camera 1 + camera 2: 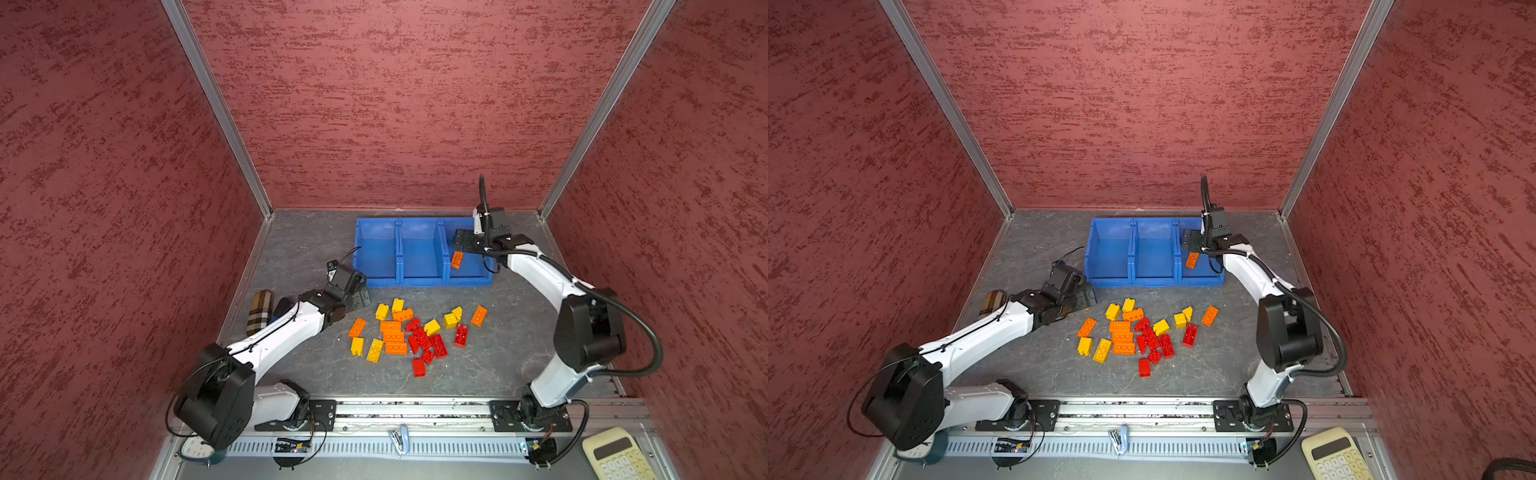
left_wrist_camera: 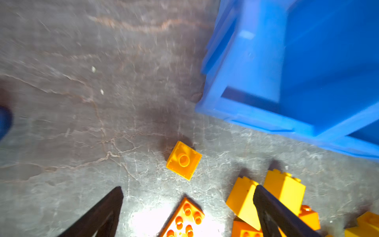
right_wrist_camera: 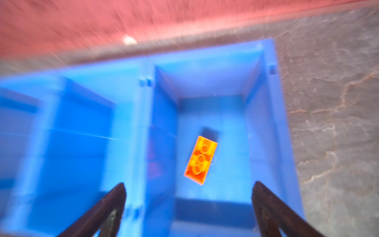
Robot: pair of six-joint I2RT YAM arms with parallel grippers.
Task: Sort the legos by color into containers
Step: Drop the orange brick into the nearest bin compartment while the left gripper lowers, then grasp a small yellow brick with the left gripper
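Orange lego [image 3: 200, 160] in bin [image 3: 264, 127] under wide-open right pincer [image 3: 188, 183], untouched

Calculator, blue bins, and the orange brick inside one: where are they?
Calculator [image 1: 611, 448]: in a top view, dark screen.
Blue bins [image 1: 419, 282]: in a top view, front lip.
Orange brick [image 3: 200, 160]: right wrist view, face centre.

1. The counter [image 1: 291, 249] is a dark grey slab veined like stone.
2. The containers [image 1: 419, 282], three joined blue bins, stand in a row at its back.
3. The legos [image 1: 399, 332] lie loose in front of them, red, yellow and orange, mostly bunched and touching.
4. One orange brick [image 1: 478, 316] sits slightly apart on the right.
5. A plaid roll [image 1: 258, 311] lies along the left edge.
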